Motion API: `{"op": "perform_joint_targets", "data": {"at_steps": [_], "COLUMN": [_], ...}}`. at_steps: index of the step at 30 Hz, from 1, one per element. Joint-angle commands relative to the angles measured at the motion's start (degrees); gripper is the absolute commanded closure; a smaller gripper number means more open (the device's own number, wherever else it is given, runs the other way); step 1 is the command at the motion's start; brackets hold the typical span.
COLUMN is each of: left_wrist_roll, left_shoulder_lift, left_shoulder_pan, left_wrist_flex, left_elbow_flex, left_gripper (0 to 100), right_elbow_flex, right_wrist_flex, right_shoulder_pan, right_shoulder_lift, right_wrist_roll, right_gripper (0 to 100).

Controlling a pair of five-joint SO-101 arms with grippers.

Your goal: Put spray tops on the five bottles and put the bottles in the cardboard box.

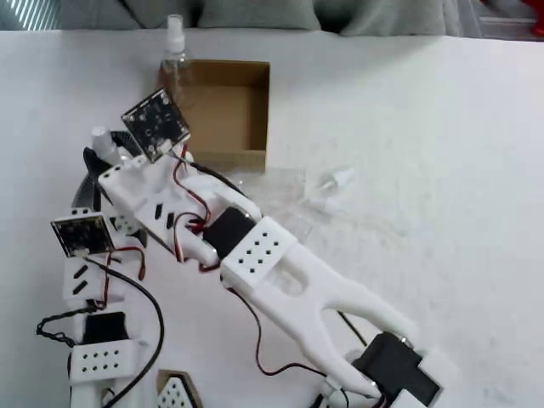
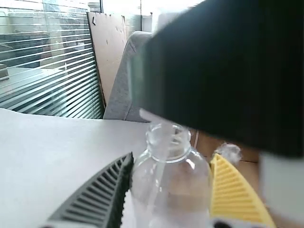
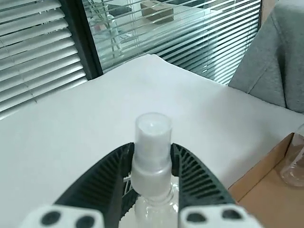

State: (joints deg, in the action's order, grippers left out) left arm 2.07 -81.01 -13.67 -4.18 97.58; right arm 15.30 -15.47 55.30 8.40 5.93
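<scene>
With the left hand [image 2: 172, 160] clamped on the bottle [image 2: 166, 190] near the counter's [image 1: 442, 127] left edge and the right hand [image 3: 152, 150] clamped on the spray top [image 3: 153, 130] over its neck, any tilt could seat it crooked.

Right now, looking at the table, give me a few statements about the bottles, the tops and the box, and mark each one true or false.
1. The right jaws grip a spray top. True.
2. The left jaws are empty. False: they sit closed around a clear bottle.
3. The cardboard box holds five bottles. False: a single capped bottle stands at its far left corner, and the floor that shows is bare.
4. A loose spray top lies on the table to the right of the box. True.
</scene>
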Motion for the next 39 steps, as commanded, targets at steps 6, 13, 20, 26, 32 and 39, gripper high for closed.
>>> {"op": "perform_joint_targets", "data": {"at_steps": [6,13,20,26,32,39], "left_wrist_roll": [0.18,0.18,0.18,0.18,0.18,0.18], "left_shoulder_lift": [-0.57,-0.57,-0.57,-0.57,-0.57,-0.57], "left_shoulder_pan": [0.48,0.57,0.57,0.57,0.57,0.57], "left_wrist_flex": [0.26,0.26,0.26,0.35,0.35,0.35], "left_elbow_flex": [-0.26,-0.26,-0.26,-0.26,-0.26,-0.26], "left_gripper": [88,88,88,88,88,88], "right_elbow_flex": [-0.26,-0.18,-0.26,-0.53,-0.62,-0.44], "right_wrist_flex": [-0.84,-0.84,-2.42,-2.77,-6.64,-12.79], "right_shoulder_pan": [1.63,1.54,1.63,1.54,1.54,-1.54], "right_shoulder_lift": [2.15,2.15,2.59,5.14,11.47,19.47], "right_wrist_roll": [-5.89,-6.24,-5.89,-5.89,-5.8,-5.8], "right_gripper": [98.1,93.7,78.6,76.2,76.2,76.2]}}
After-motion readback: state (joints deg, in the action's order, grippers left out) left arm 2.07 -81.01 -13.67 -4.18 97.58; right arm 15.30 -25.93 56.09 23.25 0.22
